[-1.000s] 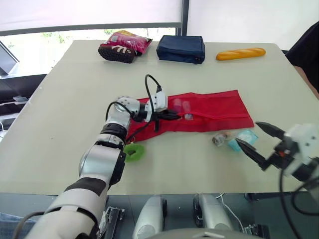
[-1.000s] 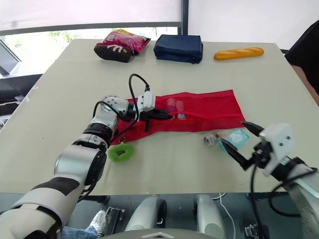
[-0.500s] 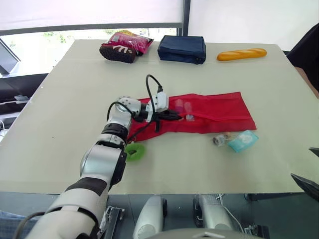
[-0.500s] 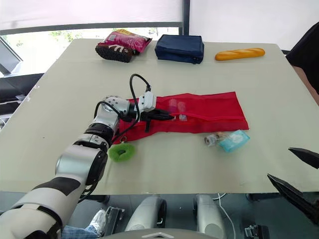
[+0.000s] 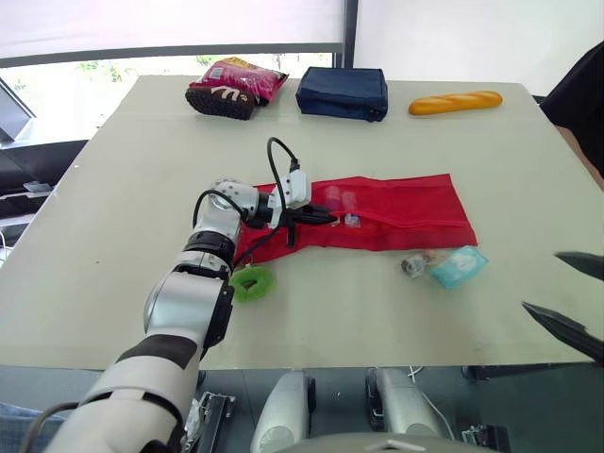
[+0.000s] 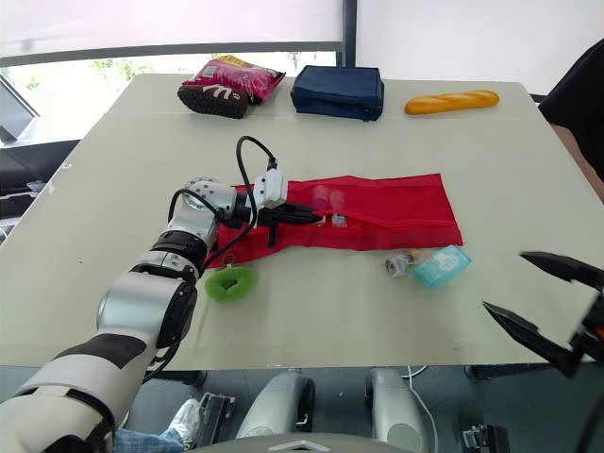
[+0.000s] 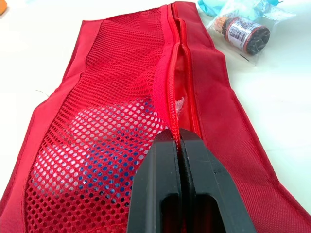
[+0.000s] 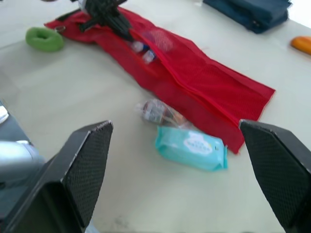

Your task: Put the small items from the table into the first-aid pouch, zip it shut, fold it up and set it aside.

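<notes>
The red mesh first-aid pouch lies flat across the middle of the table, its zipper partly apart. A few small items show through the mesh. My left gripper is shut on the zipper edge at the pouch's left end, its fingers pressed together on the red seam. A teal wipes pack and a small clear bag with a dark roll lie just in front of the pouch. A green ring sits near the left end. My right gripper hovers open at the table's near right edge, away from the wipes.
Along the far edge sit a pink snack bag, a navy pouch and a baguette. A person's dark sleeve is at the far right. Bare tabletop spreads to the left.
My right gripper drew back from beside the wipes pack to the table's near right edge, dipped low, then rose a little. The left gripper kept its hold on the pouch.
</notes>
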Robot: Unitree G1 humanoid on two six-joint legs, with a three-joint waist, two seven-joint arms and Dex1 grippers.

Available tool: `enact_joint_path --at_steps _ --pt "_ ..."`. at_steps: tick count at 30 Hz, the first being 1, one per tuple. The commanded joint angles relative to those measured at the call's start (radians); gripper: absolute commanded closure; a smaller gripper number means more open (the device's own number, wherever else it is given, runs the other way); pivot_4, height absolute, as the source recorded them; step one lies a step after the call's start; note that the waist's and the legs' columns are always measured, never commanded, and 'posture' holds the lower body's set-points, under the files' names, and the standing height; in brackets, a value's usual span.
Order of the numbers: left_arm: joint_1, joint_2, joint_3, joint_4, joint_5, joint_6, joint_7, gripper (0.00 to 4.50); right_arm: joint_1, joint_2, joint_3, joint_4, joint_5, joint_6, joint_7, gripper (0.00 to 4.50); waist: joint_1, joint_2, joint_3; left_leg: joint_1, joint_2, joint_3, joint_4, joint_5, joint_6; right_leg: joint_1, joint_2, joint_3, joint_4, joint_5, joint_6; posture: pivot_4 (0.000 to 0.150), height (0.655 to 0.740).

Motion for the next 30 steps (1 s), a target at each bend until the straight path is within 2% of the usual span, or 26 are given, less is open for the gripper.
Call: enact_joint_path --at_steps 1,5,8,14,23,30 --pt "-0.014 0.017 0.016 -0.010 -0.007 -0.032 0.007 4.50 -0.141 -0.092 0.176 0.083 -0.097 -0.033 -0.002 0.07 0.002 0.000 0.000 -0.001 0.000 0.000 0.000 0.000 0.000 -0.001 0.000 0.000 0.000 0.000 0.000 0.150 0.7105" --pt "-0.014 0.026 0.019 -0.009 -0.007 -0.033 0.017 4.50 -0.323 -0.189 0.409 0.212 -0.234 -0.100 0.070 0.07 0.006 0.000 0.000 -0.001 0.000 -0.001 0.000 0.000 0.000 -0.001 0.000 0.000 0.000 0.000 -0.001 0.150 0.7105" --pt "-0.008 0.028 0.022 -0.015 -0.010 -0.039 0.022 4.50 -0.563 -0.205 0.644 0.349 -0.354 -0.165 0.131 0.07 0.001 0.000 0.001 -0.001 -0.001 0.000 0.001 0.000 0.000 0.000 0.000 0.000 0.000 0.001 0.000 0.150 0.7105" --pt "0.003 0.030 0.028 -0.026 -0.016 -0.044 0.028 4.50 -0.928 -0.109 0.956 0.587 -0.531 -0.206 0.247 0.07 0.002 0.000 0.001 -0.003 0.000 -0.001 0.000 0.000 0.000 -0.002 0.001 0.000 0.001 0.003 -0.004 0.150 0.7105" --pt "0.009 0.035 0.029 -0.035 -0.022 -0.043 0.026 4.50 -1.122 -0.037 1.140 0.886 -0.751 -0.415 0.373 0.07 0.003 0.000 0.001 -0.002 -0.001 0.000 0.001 0.000 0.000 -0.002 -0.001 0.000 0.001 0.003 -0.004 0.150 0.7105" --pt "0.010 0.033 0.028 -0.035 -0.022 -0.043 0.023 4.50 -1.184 0.042 1.181 0.993 -0.808 -0.472 0.407 0.07 0.000 0.000 0.001 -0.001 -0.001 0.000 0.001 0.000 0.000 -0.003 -0.001 0.000 0.003 0.003 -0.004 0.150 0.7105"
